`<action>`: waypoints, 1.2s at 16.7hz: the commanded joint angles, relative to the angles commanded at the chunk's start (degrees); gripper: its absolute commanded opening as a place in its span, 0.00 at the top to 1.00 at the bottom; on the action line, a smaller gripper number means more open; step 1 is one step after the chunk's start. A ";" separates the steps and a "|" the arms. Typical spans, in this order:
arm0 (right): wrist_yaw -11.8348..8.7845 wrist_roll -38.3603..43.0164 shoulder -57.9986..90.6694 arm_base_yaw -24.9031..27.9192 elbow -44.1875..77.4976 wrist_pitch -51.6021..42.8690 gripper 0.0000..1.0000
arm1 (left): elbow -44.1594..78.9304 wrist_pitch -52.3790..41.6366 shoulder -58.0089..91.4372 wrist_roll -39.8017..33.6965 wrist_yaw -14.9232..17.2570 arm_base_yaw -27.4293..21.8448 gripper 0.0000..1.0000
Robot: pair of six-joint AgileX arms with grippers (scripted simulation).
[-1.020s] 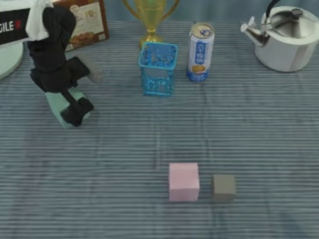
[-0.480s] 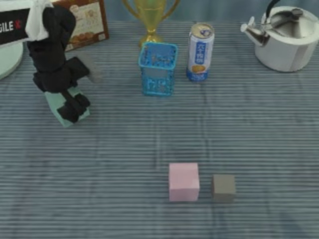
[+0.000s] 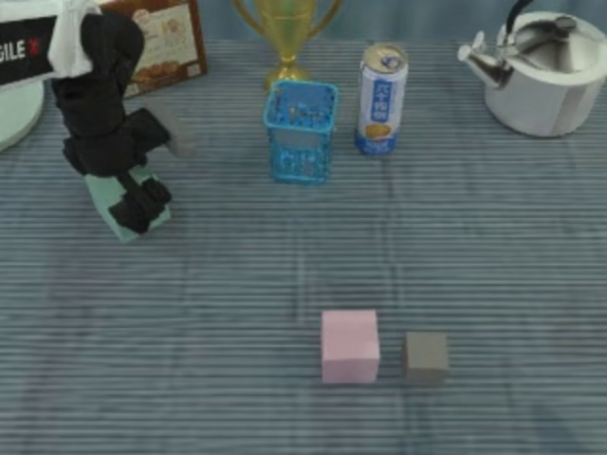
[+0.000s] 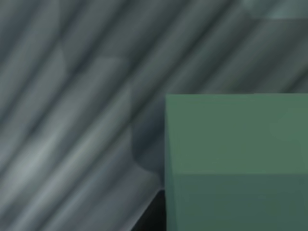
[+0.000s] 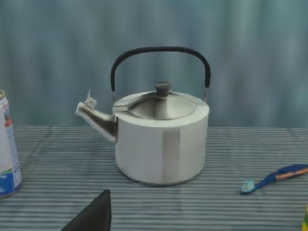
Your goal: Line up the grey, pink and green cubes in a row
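Top view: left pincer (image 3: 142,201) sits low over the green cube (image 3: 114,210) at the counter's (image 3: 493,284) left side, well apart from the other two. Fingers straddle the cube, seemingly closed on it; contact itself is not visible, so grip is a judgement. Pink cube (image 3: 350,346) and grey cube (image 3: 426,357) lie side by side near the front edge, a small gap between them, so the row is already begun and only green is missing. Blue basket (image 3: 301,131), can (image 3: 381,98), and kettle (image 3: 541,71) stand at the back, clear of the row.

Left wrist view: green cube (image 4: 236,159) fills the lower right of the frame, confirming close approach; fingers out of sight.

Right wrist view: faces the kettle (image 5: 161,139) and a toothbrush (image 5: 274,179) unseen from above. Right arm is parked off-frame; pincer state cannot be told.
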 joint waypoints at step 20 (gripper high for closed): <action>0.00 0.00 0.00 0.00 0.00 0.00 0.00 | 5.75 -12.42 -7.77 0.95 0.27 -2.59 1.00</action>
